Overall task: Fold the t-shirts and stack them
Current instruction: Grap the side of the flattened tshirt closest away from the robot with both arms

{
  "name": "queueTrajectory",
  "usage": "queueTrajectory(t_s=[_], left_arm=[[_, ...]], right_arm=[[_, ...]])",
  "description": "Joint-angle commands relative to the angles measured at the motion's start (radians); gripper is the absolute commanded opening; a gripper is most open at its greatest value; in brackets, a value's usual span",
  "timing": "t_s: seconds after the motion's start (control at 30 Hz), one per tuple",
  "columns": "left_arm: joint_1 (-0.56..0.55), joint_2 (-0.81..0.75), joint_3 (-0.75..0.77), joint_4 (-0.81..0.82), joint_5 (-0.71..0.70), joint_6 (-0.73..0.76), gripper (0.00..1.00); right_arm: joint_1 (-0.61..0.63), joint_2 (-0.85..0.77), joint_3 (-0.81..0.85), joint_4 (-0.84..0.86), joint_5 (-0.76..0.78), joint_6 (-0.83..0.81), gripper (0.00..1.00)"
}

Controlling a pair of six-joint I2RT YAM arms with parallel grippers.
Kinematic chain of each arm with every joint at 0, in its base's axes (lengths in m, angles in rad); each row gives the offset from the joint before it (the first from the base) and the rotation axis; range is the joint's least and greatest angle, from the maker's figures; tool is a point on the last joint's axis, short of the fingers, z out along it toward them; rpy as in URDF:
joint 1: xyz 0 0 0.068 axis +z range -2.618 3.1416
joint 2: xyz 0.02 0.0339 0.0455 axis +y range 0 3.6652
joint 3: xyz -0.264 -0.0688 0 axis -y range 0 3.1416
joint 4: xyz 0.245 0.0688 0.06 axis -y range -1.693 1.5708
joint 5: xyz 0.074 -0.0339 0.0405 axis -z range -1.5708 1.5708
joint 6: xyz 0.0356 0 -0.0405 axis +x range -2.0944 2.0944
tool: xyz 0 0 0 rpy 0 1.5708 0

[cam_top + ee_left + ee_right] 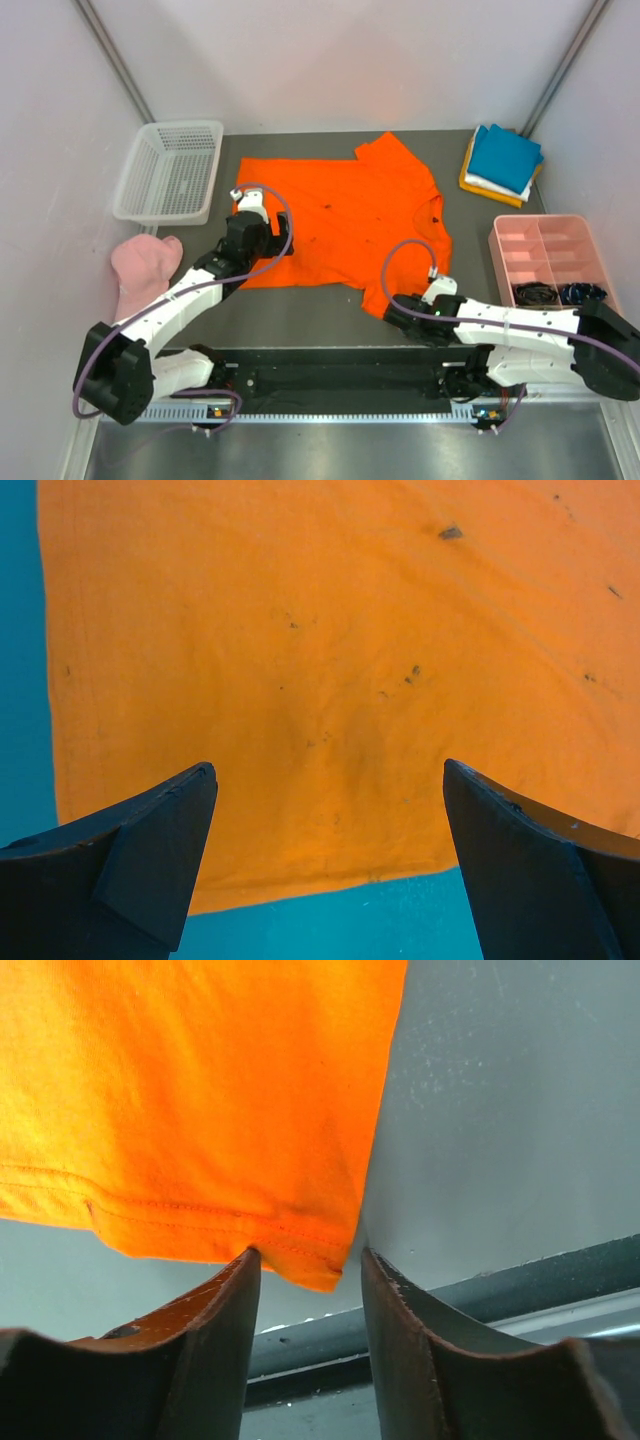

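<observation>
**Orange tee flat, both grippers at its near edge**

My left gripper [330,770] hangs with jaws wide and holds nothing. Right below and ahead of its fingertips lies the orange t-shirt [340,220], spread flat. The shirt's bottom hem runs just left of my left finger, and its near side edge crosses just short of both tips.

My right gripper [305,1255] sits low at the shirt's near-right corner with the jaws narrow. The stitched hem corner pokes into the mouth of the gap and touches my left finger [225,1300]. I can still see a gap, so I judge the cloth is not pinched yet.

Handling guess: thin, light, floppy knit. It will sag and drag, it won't slip much, and it isn't fragile. Best hold is on the doubled hem corners, one per gripper, pinching deep enough to catch both layers, then lifting together so it folds evenly.

Far ahead and right of my right gripper is the stack of folded shirts: teal t-shirt [507,153] on top, white t-shirt [497,186] under it, amber t-shirt [468,178] lowest.
</observation>
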Motion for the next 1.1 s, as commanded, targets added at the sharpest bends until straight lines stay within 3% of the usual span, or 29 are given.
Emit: queueTrajectory(t_s=[0.0,0.33,0.37,0.5,0.7,0.9,1.07], left_arm=[[0.003,0.001,0.017,0.028,0.009,-0.013,0.99],[0.002,0.004,0.011,0.015,-0.023,-0.011,0.99],[0.002,0.005,0.011,0.015,-0.028,-0.01,0.99],[0.002,0.002,0.011,-0.001,-0.051,-0.01,0.99],[0.003,0.013,0.025,-0.094,-0.161,-0.029,0.99],[0.003,-0.012,-0.016,-0.238,-0.195,-0.199,0.99],[0.003,-0.088,-0.127,-0.283,-0.319,-0.327,0.99]], right_arm=[[0.016,-0.008,-0.024,0.004,0.036,0.024,0.41],[0.015,0.009,-0.029,0.021,0.045,0.013,0.21],[0.015,0.011,-0.03,0.024,0.043,0.012,0.13],[0.015,0.028,-0.027,0.032,0.042,0.009,0.0],[0.015,0.048,-0.004,0.035,0.06,-0.031,0.0],[0.015,0.064,0.008,0.084,0.054,-0.094,0.0],[0.015,0.081,0.011,0.116,0.042,-0.122,0.0]])
